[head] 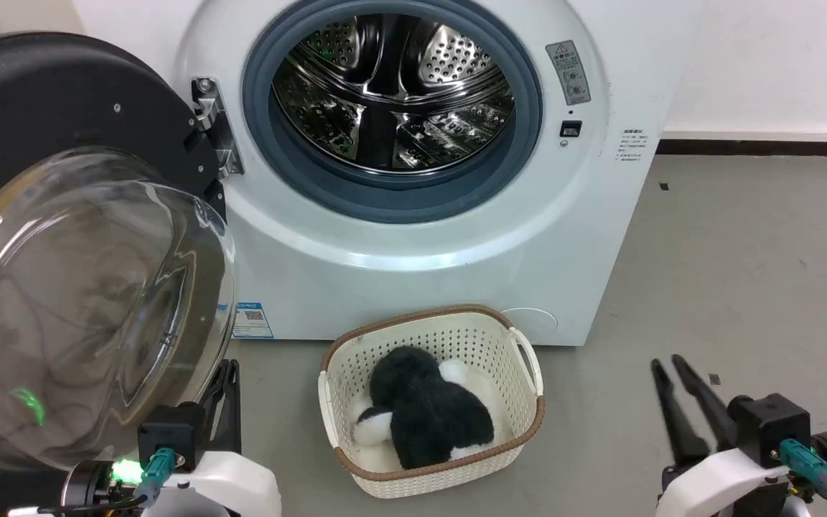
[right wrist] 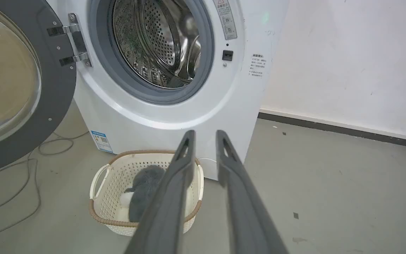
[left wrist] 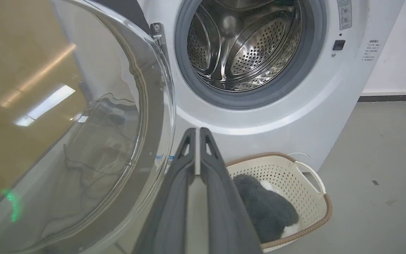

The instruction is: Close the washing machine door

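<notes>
The white washing machine stands with its steel drum exposed. Its door, a black disc with a bulging clear glass bowl, is swung wide open to the left on a metal hinge. My left gripper sits low beside the bowl's lower right edge, fingers together and holding nothing; the left wrist view shows the door's glass just left of the gripper. My right gripper hovers over the floor at the lower right, slightly open and empty, and points toward the machine from there.
A cream perforated basket holding a black and white plush toy sits on the grey floor right before the machine. A cable trails on the floor under the door. A white wall with a dark baseboard runs at the right.
</notes>
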You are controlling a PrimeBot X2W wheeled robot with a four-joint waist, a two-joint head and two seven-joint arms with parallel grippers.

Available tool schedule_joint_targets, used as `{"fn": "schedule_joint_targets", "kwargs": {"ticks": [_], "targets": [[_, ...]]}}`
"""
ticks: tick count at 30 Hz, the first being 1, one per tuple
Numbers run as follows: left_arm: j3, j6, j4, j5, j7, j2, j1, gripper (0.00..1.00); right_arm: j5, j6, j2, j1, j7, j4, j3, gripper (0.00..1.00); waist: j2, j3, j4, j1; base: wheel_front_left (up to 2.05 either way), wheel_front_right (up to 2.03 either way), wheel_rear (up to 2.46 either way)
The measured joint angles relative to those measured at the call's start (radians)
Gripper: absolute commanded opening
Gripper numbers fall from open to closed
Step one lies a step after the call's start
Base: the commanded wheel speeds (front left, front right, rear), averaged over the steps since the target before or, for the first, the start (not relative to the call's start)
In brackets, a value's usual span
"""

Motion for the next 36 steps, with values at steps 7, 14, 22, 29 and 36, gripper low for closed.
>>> {"fn": "schedule_joint_targets", "kwargs": {"ticks": [7, 14, 22, 29, 36], "targets": [[-0.004, 0.001, 0.002, 0.000, -0.001, 0.000, 0.000, 1.00, 0.002, 0.000, 0.000, 0.000, -0.002, 0.002, 0.001, 1.00, 0.0000, 0.000, 0.000, 0.0000, 0.00, 0.00, 0.00], [-0.015, 0.006, 0.008, -0.002, -0.016, 0.000, 0.000, 1.00, 0.017, 0.000, 0.000, 0.000, -0.013, 0.006, 0.003, 1.00, 0.0000, 0.000, 0.005, 0.0001, 0.00, 0.00, 0.00], [-0.023, 0.011, 0.018, -0.009, -0.033, 0.000, 0.000, 1.00, 0.029, 0.000, 0.000, 0.000, -0.033, 0.013, 0.008, 1.00, 0.0000, -0.002, 0.020, 0.0001, 0.00, 0.00, 0.00], [-0.032, 0.020, 0.024, -0.011, -0.046, 0.000, 0.000, 1.00, 0.047, 0.000, 0.000, 0.000, -0.047, 0.018, 0.016, 1.00, 0.0000, -0.005, 0.044, 0.0001, 0.00, 0.00, 0.00], [-0.041, 0.029, 0.026, -0.018, -0.063, 0.002, 0.000, 1.00, 0.064, 0.000, 0.000, 0.000, -0.063, 0.021, 0.026, 1.00, 0.0000, -0.008, 0.074, 0.0001, 0.00, 0.00, 0.00]]}}
